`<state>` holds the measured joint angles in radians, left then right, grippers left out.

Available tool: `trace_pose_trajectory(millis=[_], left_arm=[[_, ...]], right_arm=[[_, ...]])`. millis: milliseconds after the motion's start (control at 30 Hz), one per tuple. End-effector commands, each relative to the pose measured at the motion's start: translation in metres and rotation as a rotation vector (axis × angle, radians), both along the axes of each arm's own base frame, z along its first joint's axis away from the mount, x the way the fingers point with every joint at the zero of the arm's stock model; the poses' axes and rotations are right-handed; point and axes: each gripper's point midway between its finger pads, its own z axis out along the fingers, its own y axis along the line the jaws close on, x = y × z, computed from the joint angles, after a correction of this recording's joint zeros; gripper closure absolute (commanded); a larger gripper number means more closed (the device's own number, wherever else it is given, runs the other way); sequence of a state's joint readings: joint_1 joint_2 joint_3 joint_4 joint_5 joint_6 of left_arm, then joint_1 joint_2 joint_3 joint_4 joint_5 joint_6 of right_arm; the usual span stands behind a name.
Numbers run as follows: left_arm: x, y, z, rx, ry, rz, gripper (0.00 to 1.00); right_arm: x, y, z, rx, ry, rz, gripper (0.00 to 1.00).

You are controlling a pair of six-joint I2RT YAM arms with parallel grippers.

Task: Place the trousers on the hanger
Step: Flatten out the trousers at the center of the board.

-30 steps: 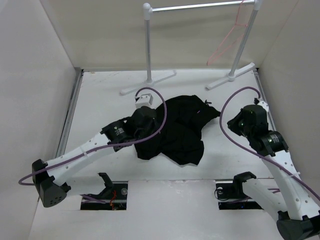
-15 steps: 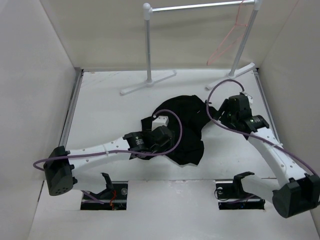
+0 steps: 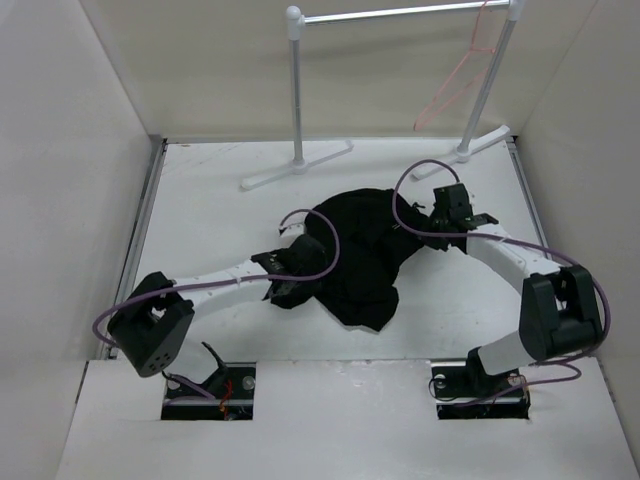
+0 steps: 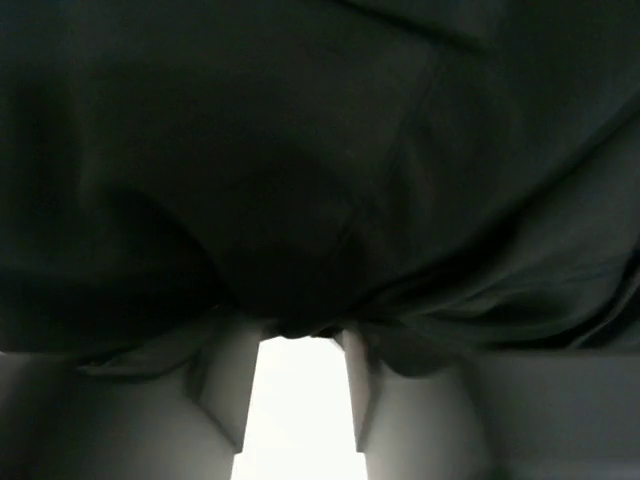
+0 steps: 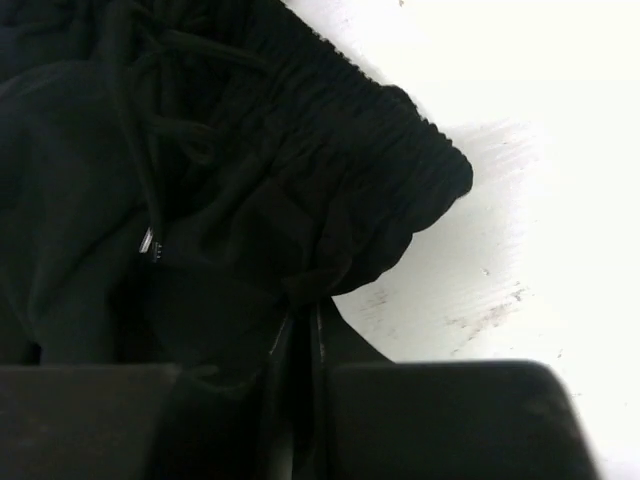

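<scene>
The black trousers (image 3: 362,252) lie crumpled in a heap mid-table. My left gripper (image 3: 306,254) is at the heap's left edge. In the left wrist view its two fingers (image 4: 226,385) run in under the cloth (image 4: 320,180), which gathers into a pucker between the tips of that gripper (image 4: 300,335). My right gripper (image 3: 432,222) is at the heap's right edge. Its jaws (image 5: 303,312) are nearly together, pinching a fold just below the ribbed waistband (image 5: 380,130). The pink-red hanger (image 3: 452,85) hangs from the rail at the back right.
A clothes rail with white posts (image 3: 296,90) and a silver bar (image 3: 400,13) stands at the back, its feet (image 3: 290,165) on the table. White walls close in the left, right and back sides. A drawstring tip (image 5: 148,243) lies on the cloth.
Both arms came down toward the trousers. The right gripper came from the right side to the waistband edge. The left gripper opened and then began to close on cloth. The heap shifted slightly.
</scene>
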<state>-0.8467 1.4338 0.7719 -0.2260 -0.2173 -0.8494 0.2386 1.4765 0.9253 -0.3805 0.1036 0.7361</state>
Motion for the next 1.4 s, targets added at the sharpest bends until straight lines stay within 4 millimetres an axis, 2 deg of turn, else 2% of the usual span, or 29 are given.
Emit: trace_pose_trajectory(millis=[0,67,133,233,400,467,533,600,633,733,833,900,967,1033,1100,1167,1200,1233,1267,1333,1367], left_arm=[[0.047,0.021,0.016,-0.037,-0.106,0.141,0.81],[0.067,0.041,0.032,-0.038,-0.146,0.203,0.91],[0.09,0.067,0.068,-0.042,-0.219,0.272,0.95],[0.111,0.106,0.139,-0.027,-0.359,0.342,0.95],[0.12,0.165,0.262,-0.054,-0.573,0.468,0.95],[0.125,0.18,0.307,-0.087,-0.642,0.491,0.95],[0.131,0.183,0.343,-0.122,-0.681,0.478,0.94],[0.135,0.174,0.369,-0.158,-0.702,0.442,0.92],[0.134,0.17,0.376,-0.167,-0.713,0.431,0.91],[0.125,0.154,0.384,-0.168,-0.738,0.383,0.9],[0.122,0.159,0.359,-0.052,-0.71,0.363,0.9],[0.129,0.172,0.348,0.024,-0.701,0.384,0.91],[0.145,0.179,0.362,0.074,-0.729,0.377,0.92],[0.156,0.176,0.387,0.113,-0.774,0.345,0.92],[0.156,0.167,0.418,0.13,-0.831,0.303,0.92],[0.147,0.151,0.429,0.136,-0.842,0.24,0.92],[0.139,0.14,0.423,0.135,-0.823,0.199,0.91],[0.131,0.129,0.405,0.141,-0.785,0.159,0.9],[0.12,0.116,0.382,0.147,-0.742,0.12,0.89],[0.089,0.089,0.314,0.152,-0.625,0.058,0.78],[0.072,0.075,0.277,0.149,-0.56,0.027,0.65]], right_arm=[[0.032,0.01,0.073,0.042,-0.232,-0.003,0.91],[0.028,0.011,0.096,0.04,-0.282,0.006,0.92],[0.02,0.007,0.124,0.032,-0.326,0.012,0.94],[-0.003,0.008,0.175,0.026,-0.417,0.044,0.94],[-0.052,0.009,0.274,0.042,-0.589,0.102,0.94],[-0.07,0.005,0.308,0.053,-0.652,0.108,0.94],[-0.083,0.003,0.318,0.071,-0.673,0.109,0.94],[-0.095,0.002,0.305,0.091,-0.642,0.106,0.94],[-0.099,0.001,0.294,0.095,-0.624,0.099,0.94],[-0.1,-0.007,0.249,0.082,-0.539,0.061,0.94],[-0.082,-0.015,0.228,0.067,-0.497,0.015,0.94],[-0.057,-0.014,0.226,0.075,-0.49,-0.003,0.96],[-0.028,-0.006,0.243,0.085,-0.521,-0.003,0.96],[-0.009,0.0,0.275,0.078,-0.58,-0.002,0.97],[-0.005,0.005,0.311,0.083,-0.644,0.005,0.97],[-0.011,0.005,0.336,0.071,-0.699,0.014,0.96],[-0.017,0.005,0.339,0.062,-0.708,0.015,0.96],[-0.023,0.003,0.332,0.047,-0.698,0.008,0.96],[-0.029,-0.001,0.318,0.029,-0.672,-0.005,0.96],[-0.04,-0.012,0.272,-0.002,-0.592,-0.045,0.96],[-0.045,-0.02,0.246,-0.008,-0.542,-0.081,0.96]])
